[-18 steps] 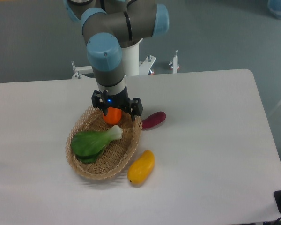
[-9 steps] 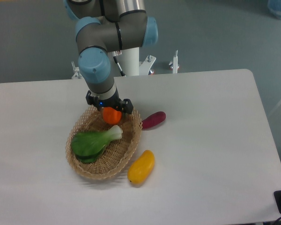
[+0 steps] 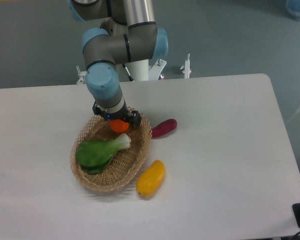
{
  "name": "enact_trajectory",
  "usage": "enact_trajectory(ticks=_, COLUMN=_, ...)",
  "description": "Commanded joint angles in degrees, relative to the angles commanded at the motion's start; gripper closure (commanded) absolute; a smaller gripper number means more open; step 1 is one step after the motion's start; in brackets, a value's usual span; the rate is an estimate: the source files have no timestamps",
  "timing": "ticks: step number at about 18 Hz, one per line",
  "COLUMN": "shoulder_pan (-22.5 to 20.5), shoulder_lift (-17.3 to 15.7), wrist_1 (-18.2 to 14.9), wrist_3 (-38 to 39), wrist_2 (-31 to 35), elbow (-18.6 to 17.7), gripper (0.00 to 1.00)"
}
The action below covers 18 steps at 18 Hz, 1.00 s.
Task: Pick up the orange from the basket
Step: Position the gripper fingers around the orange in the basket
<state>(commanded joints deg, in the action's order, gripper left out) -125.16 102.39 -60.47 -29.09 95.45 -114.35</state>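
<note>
basket (image 3: 92, 176) sits left of centre on the table (image 3: 225, 150), leafy vegetable (image 3: 100, 151) inside it toward the front. orange (image 3: 121, 125) at the basket's back, directly under the gripper (image 3: 119, 119). outside the rim: elongated vegetable (image 3: 164, 128) just right, mango-like fruit (image 3: 151, 178) front-right.

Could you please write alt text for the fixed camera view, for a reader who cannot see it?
A robot arm's gripper sits directly over an orange at the back of a wicker basket on a white table. A leafy green vegetable lies in the basket; a yellow fruit and a purple vegetable lie beside it.
</note>
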Motion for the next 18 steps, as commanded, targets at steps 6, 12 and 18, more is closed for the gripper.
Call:
enact_trajectory(ticks=6, shoulder_pan=0.00, shoulder_lift=0.44, wrist_1=-0.17, wrist_3=-0.17, wrist_2=0.00, elbow=0.00, gripper=0.00)
enact_trajectory(ticks=12, shoulder_pan=0.00, shoulder_lift=0.70, wrist_1=-0.35, wrist_3=-0.26, wrist_2=1.05, elbow=0.18, gripper=0.36)
enact_trajectory(ticks=18, shoulder_pan=0.00, shoulder_lift=0.62, wrist_1=-0.44, wrist_3=-0.35, wrist_2=1.06, elbow=0.70, gripper=0.42)
